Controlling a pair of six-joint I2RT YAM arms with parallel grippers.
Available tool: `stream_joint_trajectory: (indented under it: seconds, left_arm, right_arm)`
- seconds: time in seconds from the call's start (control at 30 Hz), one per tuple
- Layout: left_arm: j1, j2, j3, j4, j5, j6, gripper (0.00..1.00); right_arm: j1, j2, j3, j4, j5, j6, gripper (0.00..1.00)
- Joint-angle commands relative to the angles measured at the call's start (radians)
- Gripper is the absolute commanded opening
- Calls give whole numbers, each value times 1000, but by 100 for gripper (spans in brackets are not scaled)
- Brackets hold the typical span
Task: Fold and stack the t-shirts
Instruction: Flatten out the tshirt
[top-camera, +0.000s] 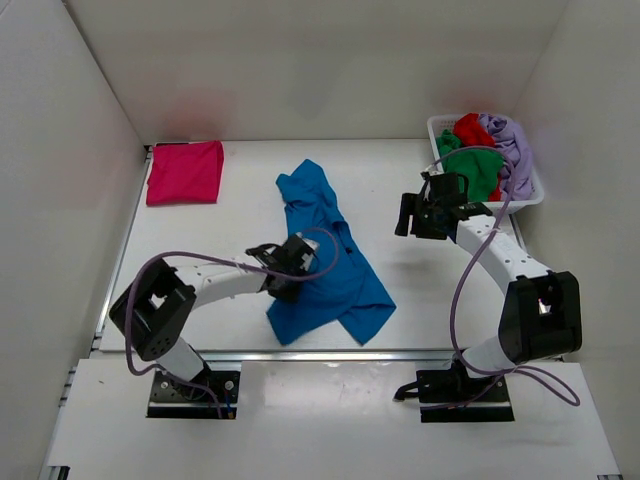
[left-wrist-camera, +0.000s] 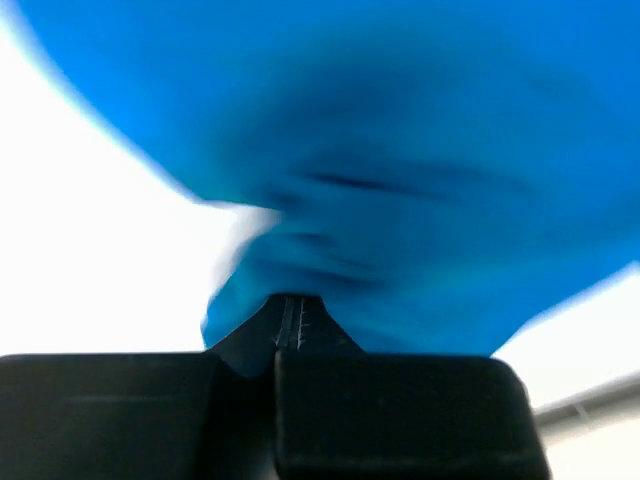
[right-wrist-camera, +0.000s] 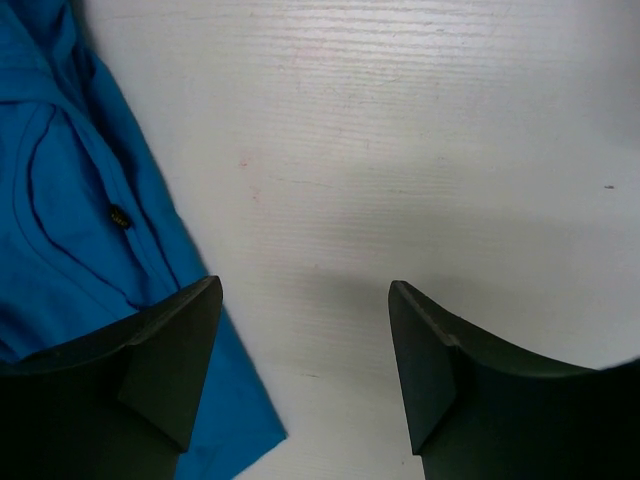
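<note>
The black two-finger left gripper (top-camera: 287, 267) (left-wrist-camera: 290, 312) is pinching a fold of the bright blue soft fabric t-shirt (top-camera: 338, 282) (left-wrist-camera: 400, 150) (right-wrist-camera: 60, 200), its fingers (left-wrist-camera: 400, 410) pressing together with the cloth bunching out from between their tips; the left wrist view is blurring, so the exact spot of the grip on the cloth is not showing clearly. This blue t-shirt is lying unfolded and crumpled at the middle of the white table surface (top-camera: 400, 170) (right-wrist-camera: 450, 150), running from near the far edge to the near edge, with the left gripper meeting it at its left side. The black two-finger right gripper (top-camera: 412, 214) (right-wrist-camera: 305, 290) is hovering with its jaws standing wide apart and holding nothing, over bare surface just to the right of the blue t-shirt, whose edge is passing under its left finger in the right wrist view. A magenta-pink fabric t-shirt (top-camera: 185, 172) is lying folded into a flat rectangle at the far left corner of the surface. At the far right corner a white plastic lattice basket (top-camera: 532, 192) is sitting, holding a green fabric t-shirt (top-camera: 480, 172), a red fabric t-shirt (top-camera: 470, 130) and a lavender fabric t-shirt (top-camera: 512, 142), all bundled loosely together.
</note>
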Motion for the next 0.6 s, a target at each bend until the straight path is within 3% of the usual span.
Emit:
stream_joint_trajectory:
  seconds: [0.0,0.17,0.2,0.23,0.3,0.33,0.4,0.57]
  left_arm:
    - [161,-77,-8,-9,-27,2,0]
    - [288,-199,42,-73,90,48,2]
    - [288,-211,59,-90,149,53,18]
    - [291,-220,74,-124,169,68,24]
    - [265,-230,79,-173,193,70,46]
    - [242,-240,67,-197,188,73,50]
    - [211,-266,41,-213,188,68,50]
    - [185,-338,-120,-166,304,90,38]
  right_arm:
    - [4,-44,-16,19,-45,-44,65]
    - [33,-32,-20,10,-21,-59,65]
    - [47,-39,-27,21,-24,-47,64]
    - [53,-47,-33,30,-30,-44,64]
    - [56,-55,-45,39,-33,-32,64]
    - [59,-55,-44,41,-31,-32,64]
    - [62,-61,-44,41,-30,-29,64]
    - [58,-64,-47,41,-45,-27,63]
